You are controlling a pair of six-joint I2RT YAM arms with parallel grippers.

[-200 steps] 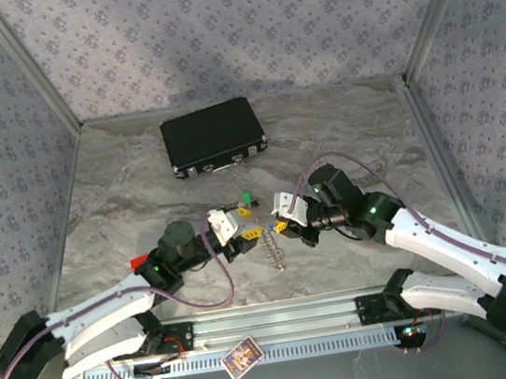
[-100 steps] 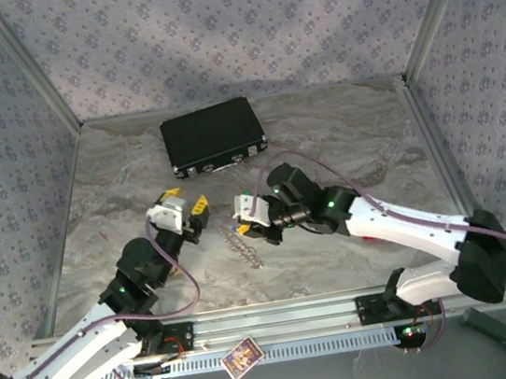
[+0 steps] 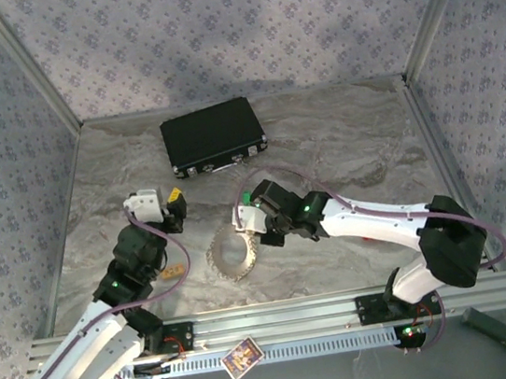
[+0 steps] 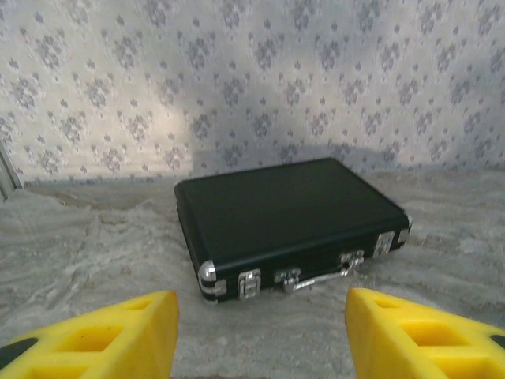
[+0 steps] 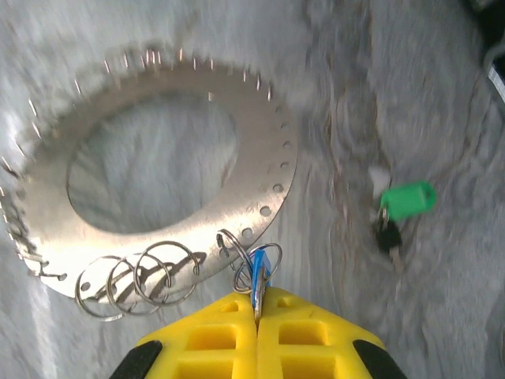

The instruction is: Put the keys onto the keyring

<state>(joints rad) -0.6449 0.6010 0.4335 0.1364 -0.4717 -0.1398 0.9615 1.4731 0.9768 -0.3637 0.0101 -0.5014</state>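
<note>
No text is legible; print on the card is too small.

Right tool pinches the blue key at the edge of the keyring.
The green key lies apart on the bench, right of the ring.

Two keys (green, blue), one keyring, one case

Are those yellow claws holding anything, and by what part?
Right gripper pinches the blue key by its blade; left gripper holds nothing.
</note>
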